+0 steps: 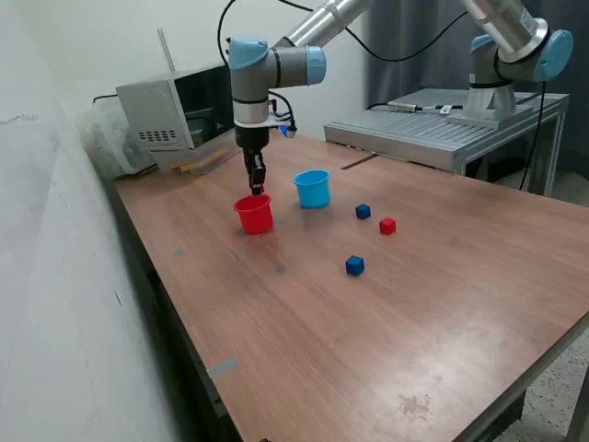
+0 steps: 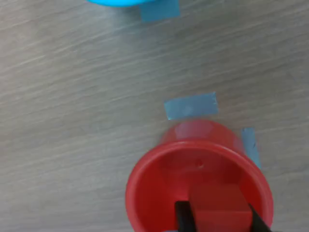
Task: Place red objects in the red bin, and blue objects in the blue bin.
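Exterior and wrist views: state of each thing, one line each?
hand: over the red cup's mouth, shut on a red cube
held red cube: between the fingers, above the cup's inside
red cup: upright on the table
light blue cup: upright, contents not visible
loose red cube: on the table, outside both cups
two dark blue cubes: on the table, outside both cups
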Robot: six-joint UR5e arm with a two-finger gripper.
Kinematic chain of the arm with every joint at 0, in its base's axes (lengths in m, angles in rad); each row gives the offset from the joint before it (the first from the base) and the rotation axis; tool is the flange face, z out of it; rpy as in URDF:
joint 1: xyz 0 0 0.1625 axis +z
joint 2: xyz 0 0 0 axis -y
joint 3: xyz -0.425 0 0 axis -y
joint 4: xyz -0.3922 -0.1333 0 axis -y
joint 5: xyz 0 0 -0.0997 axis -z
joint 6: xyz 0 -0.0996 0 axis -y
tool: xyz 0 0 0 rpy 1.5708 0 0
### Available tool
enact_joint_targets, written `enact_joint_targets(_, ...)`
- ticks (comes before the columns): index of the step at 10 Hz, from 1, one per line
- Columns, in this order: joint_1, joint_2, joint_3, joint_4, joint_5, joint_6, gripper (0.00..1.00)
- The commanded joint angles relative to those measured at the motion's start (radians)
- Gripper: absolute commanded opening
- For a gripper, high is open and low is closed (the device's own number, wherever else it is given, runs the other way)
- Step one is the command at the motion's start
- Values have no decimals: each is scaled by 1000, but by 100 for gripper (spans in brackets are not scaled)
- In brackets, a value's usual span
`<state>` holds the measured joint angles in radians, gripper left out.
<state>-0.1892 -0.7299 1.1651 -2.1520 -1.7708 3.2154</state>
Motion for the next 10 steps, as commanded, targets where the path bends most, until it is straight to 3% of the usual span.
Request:
enact_joint_targets(1,2,9,4,-11,1,1,0)
enact_joint_targets(2,2,9,5,-11,-1,1,100)
enact_joint_targets(10,57,-23,5,-5,-1,0,100)
